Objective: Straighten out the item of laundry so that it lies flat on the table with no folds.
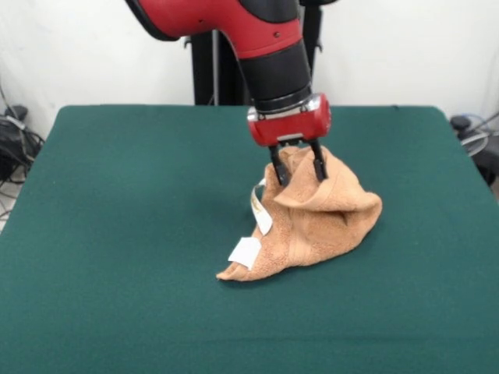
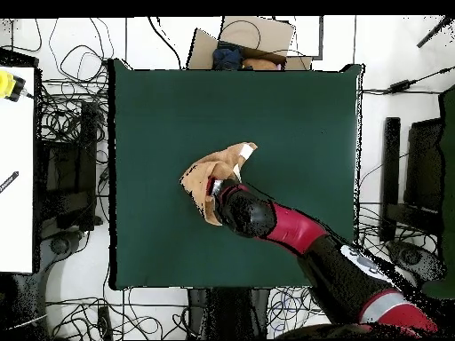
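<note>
The item of laundry (image 1: 316,222) is an orange-tan terry towel, bunched into a peaked heap right of the middle of the green table (image 1: 117,234). One corner trails toward the front, with small white tags (image 1: 246,252) along that edge. My gripper (image 1: 298,169) stands over the heap's top, its two black fingers (image 1: 278,171) pinched on a raised fold of the towel. From above, the towel (image 2: 209,173) lies crumpled near the table's (image 2: 293,107) middle, and the arm's end covers part of it so the gripper itself is hidden there.
The red and black arm (image 2: 302,235) reaches in diagonally from the bottom right of the overhead view. Cables and dark equipment (image 2: 67,169) lie on the floor around the table. A cardboard box (image 2: 244,44) sits beyond its far edge.
</note>
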You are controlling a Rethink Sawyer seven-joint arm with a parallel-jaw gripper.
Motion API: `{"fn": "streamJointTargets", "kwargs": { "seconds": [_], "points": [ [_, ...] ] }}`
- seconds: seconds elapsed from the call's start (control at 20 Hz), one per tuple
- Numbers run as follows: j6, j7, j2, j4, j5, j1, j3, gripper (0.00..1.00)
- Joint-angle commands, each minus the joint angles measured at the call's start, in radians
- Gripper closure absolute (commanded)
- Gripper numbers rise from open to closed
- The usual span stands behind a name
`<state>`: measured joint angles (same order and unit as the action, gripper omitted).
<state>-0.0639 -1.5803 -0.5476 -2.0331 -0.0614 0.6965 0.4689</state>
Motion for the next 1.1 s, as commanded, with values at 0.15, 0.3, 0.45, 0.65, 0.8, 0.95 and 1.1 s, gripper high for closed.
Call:
{"fn": "streamJointTargets", "kwargs": {
  "seconds": [0.15, 0.3, 0.45, 0.65, 0.8, 0.95, 1.1],
  "points": [
    [0.038, -0.136, -0.011, 0.034, -0.041, -0.057, -0.08, 0.0],
    [0.0, -0.123, -0.033, 0.045, -0.034, -0.06, -0.078, 0.0],
    [-0.018, -0.11, -0.04, 0.066, -0.032, -0.071, -0.079, 0.0],
    [-0.053, -0.101, -0.054, 0.112, -0.013, -0.098, -0.075, 0.0],
    [-0.077, -0.1, -0.062, 0.129, -0.002, -0.11, -0.075, 0.0],
    [-0.071, -0.101, -0.059, 0.136, -0.005, -0.113, -0.081, 0.0],
    [-0.074, -0.101, -0.064, 0.141, -0.007, -0.117, -0.082, 0.0]
  ]
}}
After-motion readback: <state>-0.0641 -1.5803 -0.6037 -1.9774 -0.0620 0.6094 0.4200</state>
